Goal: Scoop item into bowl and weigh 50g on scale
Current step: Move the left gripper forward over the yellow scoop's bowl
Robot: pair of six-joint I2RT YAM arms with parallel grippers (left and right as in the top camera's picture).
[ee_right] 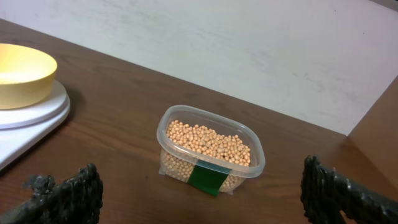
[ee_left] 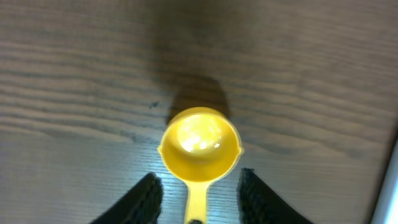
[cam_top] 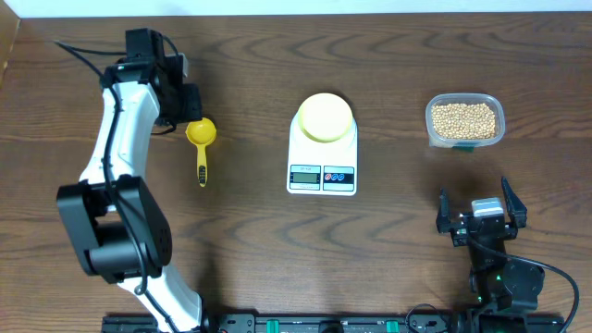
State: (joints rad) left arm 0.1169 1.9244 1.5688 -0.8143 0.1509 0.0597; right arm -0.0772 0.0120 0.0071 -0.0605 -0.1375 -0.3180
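The scale (cam_top: 322,174) sits mid-table, with the pale-yellow bowl (cam_top: 324,117) on its platform; the right wrist view shows the bowl (ee_right: 18,74) and the scale (ee_right: 25,134) at its left edge. The item, tan beans (cam_top: 463,118), fills a clear tub at the back right, and the beans (ee_right: 208,142) lie ahead of my right gripper (ee_right: 200,169). That right gripper (cam_top: 481,208) stands wide open and holds nothing. My left gripper (cam_top: 190,106) is over a yellow scoop (cam_top: 201,139). In the left wrist view my left gripper (ee_left: 200,186) straddles the handle of the scoop (ee_left: 200,146), with gaps on both sides.
The clear plastic tub (ee_right: 249,171) has a green label on its near side. A pale wall rises behind the table's far edge (ee_right: 249,56). Bare wood lies between the scale and the tub (cam_top: 499,134).
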